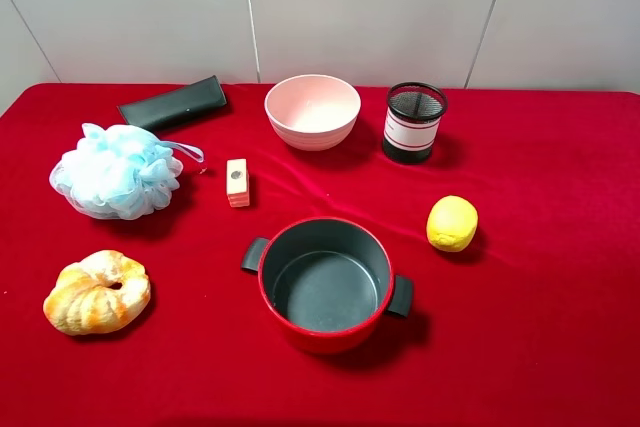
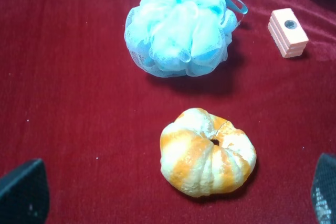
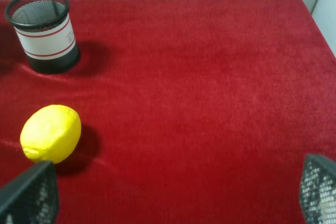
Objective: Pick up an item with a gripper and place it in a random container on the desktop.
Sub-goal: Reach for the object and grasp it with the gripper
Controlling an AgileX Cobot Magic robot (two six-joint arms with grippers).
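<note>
While its jaws stand wide apart and empty, the right gripper (image 3: 173, 195) has the lemon (image 3: 51, 132) just ahead of one finger (image 3: 31, 195), off the centreline; a straight descent would likely knock it rolling. Farther beyond, the mesh cup (image 3: 44, 32) looks narrow-mouthed: an off-centre release may tip it. The left gripper (image 2: 173, 191), spread wider, frames a croissant (image 2: 207, 152).

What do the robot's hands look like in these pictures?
Only the fingertips show in the wrist views. The left hand has two dark, near-black fingers, and one shows a fine mesh-like texture. The right hand looks the same, with dark fingers and a grid-textured surface. No arm links, cables or markings can be seen, and the high view shows no arms at all.
</note>
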